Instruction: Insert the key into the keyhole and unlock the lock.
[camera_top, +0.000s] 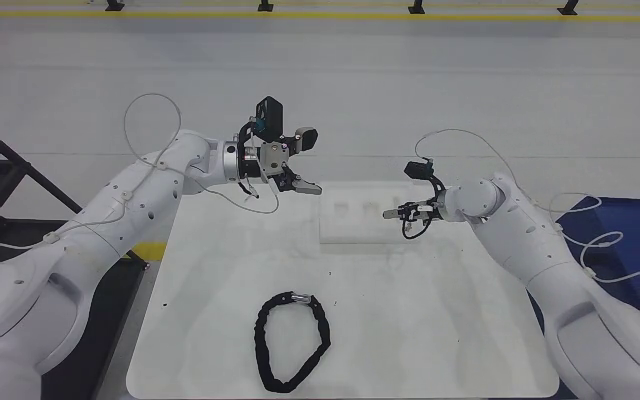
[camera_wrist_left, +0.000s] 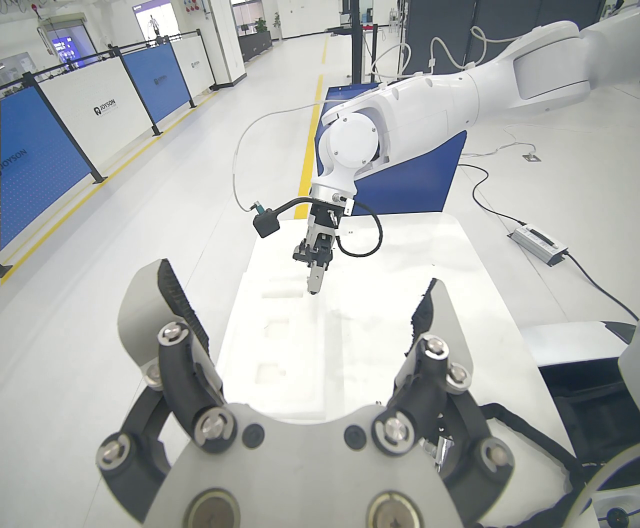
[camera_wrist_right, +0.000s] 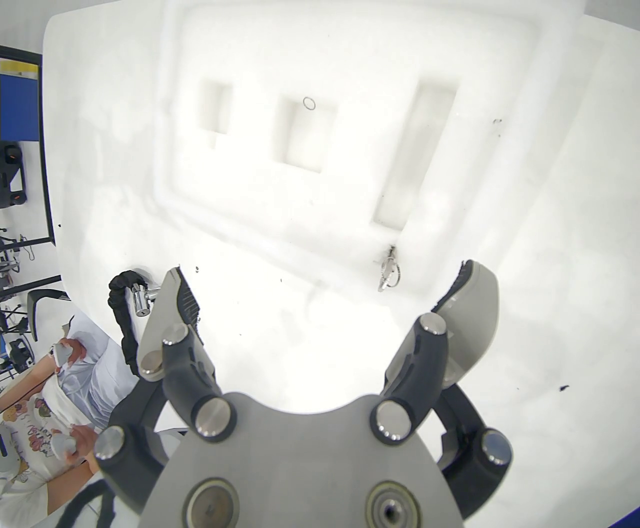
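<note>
A small silver key (camera_wrist_right: 389, 270) with a ring lies on the near rim of a white foam block (camera_wrist_right: 320, 220), beside its long slot. My right gripper (camera_wrist_right: 322, 285) hovers open just short of the key, nothing between its fingers; from above it (camera_top: 392, 213) sits at the block's (camera_top: 350, 235) right end. The black sleeved chain lock (camera_top: 290, 340) lies coiled on the table's front middle, its metal lock head (camera_wrist_right: 140, 300) facing the block. My left gripper (camera_top: 312, 161) is raised over the table's back left, open and empty (camera_wrist_left: 300, 305), facing the right gripper (camera_wrist_left: 315, 280).
The foam block (camera_wrist_left: 280, 350) has three empty recesses and stands at the back middle of the white table (camera_top: 450, 320). A thin ring (camera_wrist_right: 309, 103) lies by the middle recess. A blue cabinet (camera_wrist_left: 410, 185) stands beyond the table's right side.
</note>
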